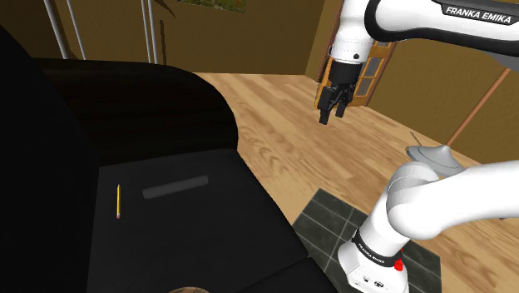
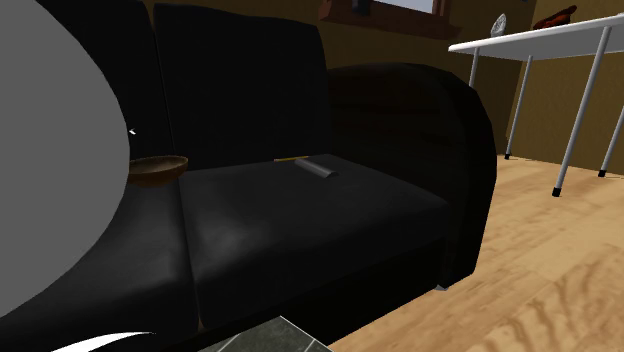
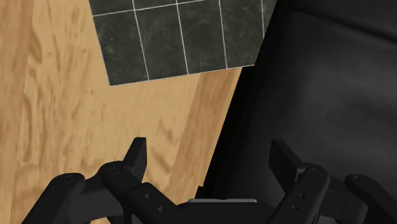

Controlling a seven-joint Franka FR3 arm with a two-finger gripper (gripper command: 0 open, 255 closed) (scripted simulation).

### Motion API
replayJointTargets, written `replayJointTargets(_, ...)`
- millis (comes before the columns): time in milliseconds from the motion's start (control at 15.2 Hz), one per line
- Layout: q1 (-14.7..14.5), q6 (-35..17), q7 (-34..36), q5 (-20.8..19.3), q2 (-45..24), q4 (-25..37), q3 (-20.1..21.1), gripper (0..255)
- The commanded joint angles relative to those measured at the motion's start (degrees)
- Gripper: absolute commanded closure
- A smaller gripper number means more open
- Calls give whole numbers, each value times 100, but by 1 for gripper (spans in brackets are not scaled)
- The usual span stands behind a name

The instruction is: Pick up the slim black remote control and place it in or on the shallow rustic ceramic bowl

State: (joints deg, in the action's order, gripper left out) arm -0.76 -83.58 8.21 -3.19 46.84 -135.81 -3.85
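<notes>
Zero contact yet: jaws hang spread and empty, high by the edge of the sofa point(image 1: 191, 241), I'd guess for clearance. Slim remote point(image 1: 175, 187) lies flat on the seat beside a pencil point(image 1: 118, 201); bowl point(image 2: 158, 168) sits on the neighbouring cushion.

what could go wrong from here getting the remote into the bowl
1. The remote lies flat on the soft black sofa seat; the open gripper, high over the floor, may push it into the cushion rather than clasp it.
2. The pencil lies near the remote and could be knocked.
3. The bowl is shallow, so the long remote may tip out.
</notes>
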Motion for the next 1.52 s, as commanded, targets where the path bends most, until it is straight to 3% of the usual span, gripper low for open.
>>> replayJointTargets(0,0,0,0,0,0,0,0,0)
replayJointTargets(726,-752,-1668,-1448,101,-2088,438,-198,0)
replayJointTargets(1452,-1353,-2691,-2860,425,-4181,1514,-49,0)
